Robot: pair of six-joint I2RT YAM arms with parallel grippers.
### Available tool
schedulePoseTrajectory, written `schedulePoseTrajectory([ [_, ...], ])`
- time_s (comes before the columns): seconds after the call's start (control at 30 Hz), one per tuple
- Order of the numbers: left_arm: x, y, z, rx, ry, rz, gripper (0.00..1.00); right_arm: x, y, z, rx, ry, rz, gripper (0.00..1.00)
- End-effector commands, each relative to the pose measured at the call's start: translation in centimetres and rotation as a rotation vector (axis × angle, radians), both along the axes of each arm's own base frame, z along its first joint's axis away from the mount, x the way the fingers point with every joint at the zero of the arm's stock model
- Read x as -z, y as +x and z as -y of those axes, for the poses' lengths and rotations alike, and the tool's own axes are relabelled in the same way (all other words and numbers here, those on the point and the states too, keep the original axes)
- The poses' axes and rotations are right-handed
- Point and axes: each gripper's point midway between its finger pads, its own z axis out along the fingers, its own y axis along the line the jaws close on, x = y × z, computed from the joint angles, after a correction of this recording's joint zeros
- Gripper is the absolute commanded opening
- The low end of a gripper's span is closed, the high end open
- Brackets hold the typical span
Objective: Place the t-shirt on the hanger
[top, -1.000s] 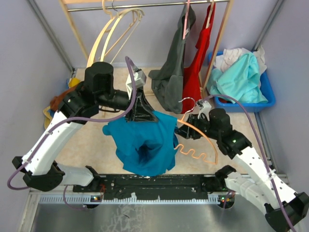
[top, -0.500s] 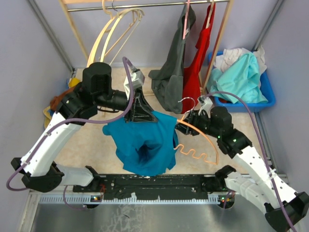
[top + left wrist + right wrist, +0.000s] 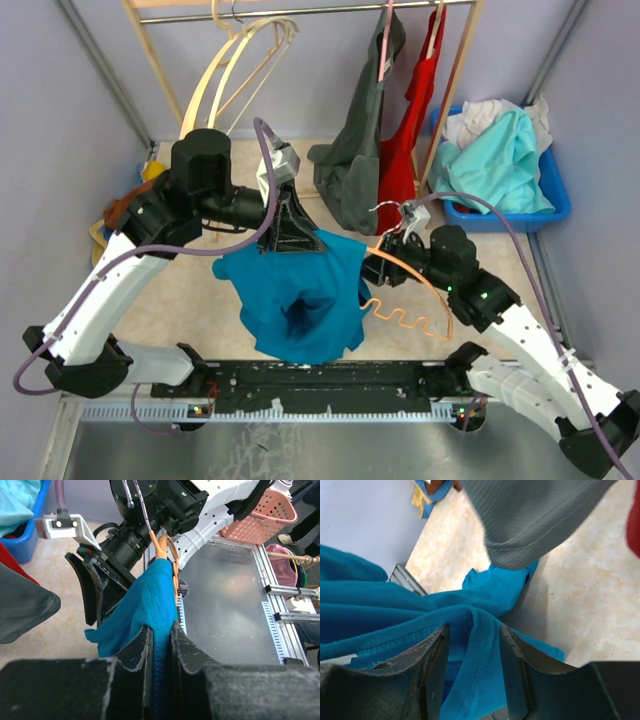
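One t-shirt (image 3: 300,290); one orange hanger (image 3: 398,315); one blue bin (image 3: 500,213).

TOP EXTERNAL: fixed high behind both arms, looking down past the table (image 3: 300,455) to the rail (image 3: 300,12) | LEFT WRIST: close over its own fingers (image 3: 132,647), facing the right arm (image 3: 225,505) | RIGHT WRIST: tight between its fingers (image 3: 432,670), toward the floor (image 3: 580,605) | SHARED: the t-shirt (image 3: 300,290)

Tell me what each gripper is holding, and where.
Left gripper pinches a fold of the t-shirt at its top edge. Right gripper is still part open around a ridge of the shirt's side. The hanger is in plain view beside the cloth.
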Motion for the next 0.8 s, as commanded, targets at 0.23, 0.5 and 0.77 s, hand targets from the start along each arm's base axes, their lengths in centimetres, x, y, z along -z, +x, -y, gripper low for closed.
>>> schedulePoseTrajectory([
  [0.23,-2.3,-1.0,-0.4,0.038,-0.072,0.060,0.00,2.9,0.6,-1.1,0.080,-0.119,-0.024,0.43],
  [0.5,-2.4,-1.4,-0.8,0.037,-0.074,0.068,0.00,5.1,2.5,-0.1,0.185,-0.226,-0.065,0.34],
  [0.77,-2.3,-1.6,-1.3,0.022,-0.065,0.076,0.00,3.1,3.3,0.7,0.210,-0.202,-0.029,0.18],
])
